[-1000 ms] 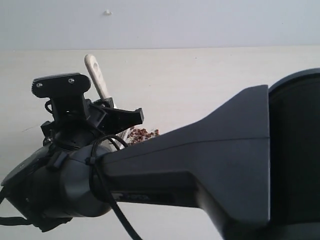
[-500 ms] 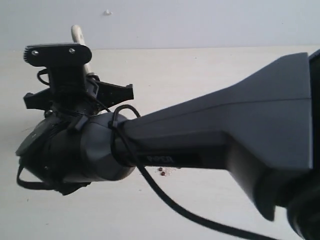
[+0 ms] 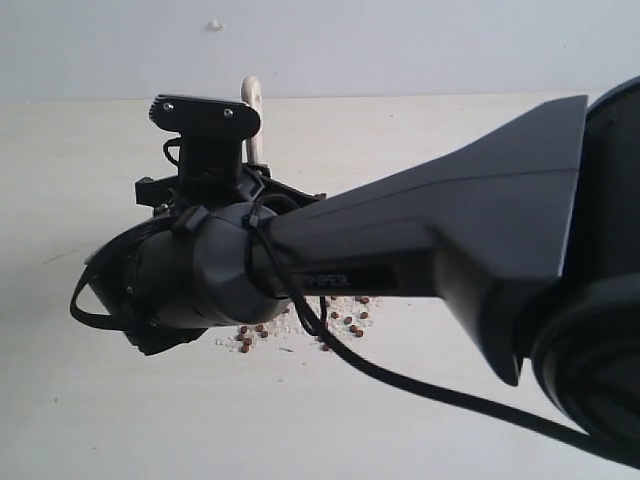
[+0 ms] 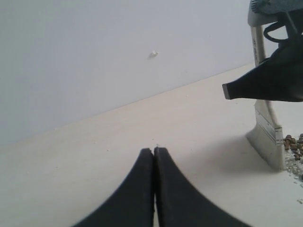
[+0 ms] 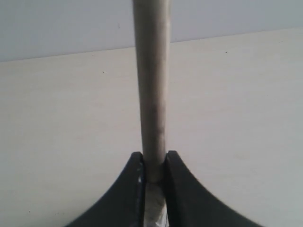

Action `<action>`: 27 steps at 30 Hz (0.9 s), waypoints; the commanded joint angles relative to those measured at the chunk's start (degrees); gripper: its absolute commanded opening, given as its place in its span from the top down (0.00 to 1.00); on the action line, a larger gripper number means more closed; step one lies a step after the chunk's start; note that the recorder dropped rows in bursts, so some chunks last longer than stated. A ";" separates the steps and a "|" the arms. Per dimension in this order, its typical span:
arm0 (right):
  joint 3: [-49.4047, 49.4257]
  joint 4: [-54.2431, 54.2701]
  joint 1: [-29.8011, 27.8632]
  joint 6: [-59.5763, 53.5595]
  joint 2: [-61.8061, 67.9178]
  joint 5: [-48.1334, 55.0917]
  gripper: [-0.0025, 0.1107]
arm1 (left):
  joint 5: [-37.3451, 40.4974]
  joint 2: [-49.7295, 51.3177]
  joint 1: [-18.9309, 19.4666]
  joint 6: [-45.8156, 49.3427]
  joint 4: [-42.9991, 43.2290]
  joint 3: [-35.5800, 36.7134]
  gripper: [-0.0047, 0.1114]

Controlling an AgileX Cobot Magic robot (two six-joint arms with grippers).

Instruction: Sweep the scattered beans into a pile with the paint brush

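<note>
My right gripper (image 5: 152, 158) is shut on the pale handle of the paint brush (image 5: 151, 90), just above its metal band. In the left wrist view the brush (image 4: 266, 124) stands nearly upright, its white bristles touching the table beside some beans (image 4: 293, 143). In the exterior view only the handle's end (image 3: 252, 94) sticks up behind the right arm's wrist. Reddish-brown beans (image 3: 348, 322) and whitish grains lie spread in a loose band under that arm. My left gripper (image 4: 154, 150) is shut and holds nothing, high over bare table away from the brush.
The right arm's forearm (image 3: 450, 235) and its cable fill much of the exterior view and hide part of the beans. A pale wall (image 3: 400, 40) borders the light table (image 3: 80, 400) at the back, with a small mark (image 3: 215, 24) on it.
The right arm has swung to the right with the brush, its handle now nearer the middle. A spread of beans and grains now shows below the arm.
</note>
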 commanded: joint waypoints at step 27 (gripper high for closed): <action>26.74 -21.16 1.65 -2.41 -20.73 -40.92 0.98 | 0.07 -0.31 -0.16 0.01 0.09 0.19 0.96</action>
